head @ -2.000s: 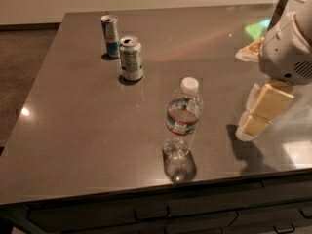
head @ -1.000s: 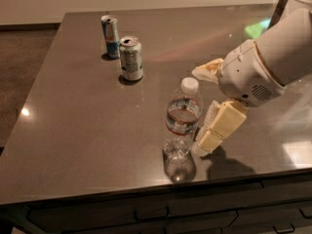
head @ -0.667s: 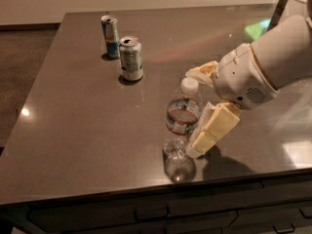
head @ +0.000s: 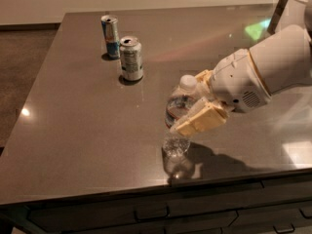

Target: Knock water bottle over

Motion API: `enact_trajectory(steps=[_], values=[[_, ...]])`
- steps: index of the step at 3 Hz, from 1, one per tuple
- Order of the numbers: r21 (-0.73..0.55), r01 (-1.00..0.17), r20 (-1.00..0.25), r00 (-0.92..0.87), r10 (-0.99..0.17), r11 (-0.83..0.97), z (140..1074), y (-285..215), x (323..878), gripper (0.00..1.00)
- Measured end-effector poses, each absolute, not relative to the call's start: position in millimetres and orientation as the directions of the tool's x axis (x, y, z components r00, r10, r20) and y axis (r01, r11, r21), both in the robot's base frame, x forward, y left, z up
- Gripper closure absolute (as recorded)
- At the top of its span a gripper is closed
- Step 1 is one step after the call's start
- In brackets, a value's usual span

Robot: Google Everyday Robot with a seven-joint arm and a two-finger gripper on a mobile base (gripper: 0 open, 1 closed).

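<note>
The water bottle (head: 178,112) is clear with a white cap and stands near the table's front edge, still upright. My gripper (head: 199,101) comes in from the right with its cream fingers (head: 197,121) spread on either side of the bottle's upper half, one behind the cap and one in front across its middle. The front finger touches the bottle. The fingers are half open and closing.
A silver soda can (head: 131,58) and a slim blue-and-silver can (head: 110,29) stand at the back left of the dark table (head: 78,121). The table's front edge (head: 146,189) lies just below the bottle, with drawers beneath. My white arm (head: 273,67) covers the right side.
My gripper has moved left from the table's right side to the bottle, and its fingers now straddle it. The bottle's top has not begun to tip.
</note>
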State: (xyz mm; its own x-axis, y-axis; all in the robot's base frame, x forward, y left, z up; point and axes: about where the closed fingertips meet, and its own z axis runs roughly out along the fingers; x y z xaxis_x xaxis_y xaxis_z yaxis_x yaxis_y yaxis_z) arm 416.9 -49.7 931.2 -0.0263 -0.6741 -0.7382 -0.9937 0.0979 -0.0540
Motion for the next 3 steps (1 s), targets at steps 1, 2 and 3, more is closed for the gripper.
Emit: enact_trajectory(steps=[1, 2, 3], values=[[-0.047, -0.994, -0.765, -0.029, -0.643, 0.101, 935.1, -47.7, 418.1, 0.65], [-0.059, -0.992, -0.764, -0.027, -0.645, 0.112, 946.4, -56.5, 429.0, 0.88], [-0.077, -0.989, -0.719, -0.035, -0.694, 0.130, 959.4, -70.6, 450.8, 1.00]])
